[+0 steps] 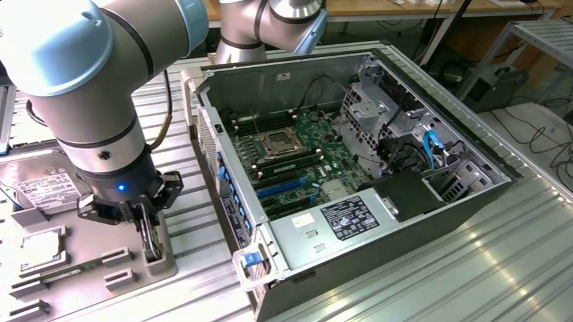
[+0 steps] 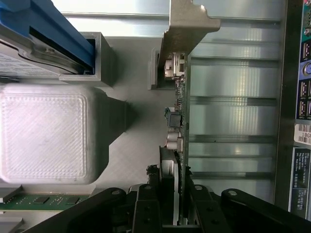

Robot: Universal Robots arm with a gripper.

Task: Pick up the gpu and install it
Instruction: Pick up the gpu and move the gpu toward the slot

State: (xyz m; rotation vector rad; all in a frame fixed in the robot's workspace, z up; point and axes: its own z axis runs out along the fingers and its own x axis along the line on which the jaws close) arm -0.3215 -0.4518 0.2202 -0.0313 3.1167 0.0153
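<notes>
The gpu (image 1: 147, 236) stands on edge in a grey holder (image 1: 162, 265) on the tray at the exterior view's left, beside the open computer case (image 1: 421, 201). My gripper (image 1: 144, 220) reaches straight down over it. In the wrist view the thin dark gpu (image 2: 181, 97) runs away from me with its silver bracket (image 2: 187, 24) at the far end. My gripper (image 2: 178, 196) has one black finger against each face of the card's near end, shut on it. The card's lower edge still sits in the holder slot.
The case's motherboard (image 1: 286, 157) lies exposed with blue slots. On the tray sit a silver hard drive (image 1: 40, 189), a processor (image 1: 40, 245) and a green memory stick (image 2: 48, 199). A grey block (image 2: 48, 131) rises close beside the card. The case's rear ports (image 2: 305, 92) are nearby.
</notes>
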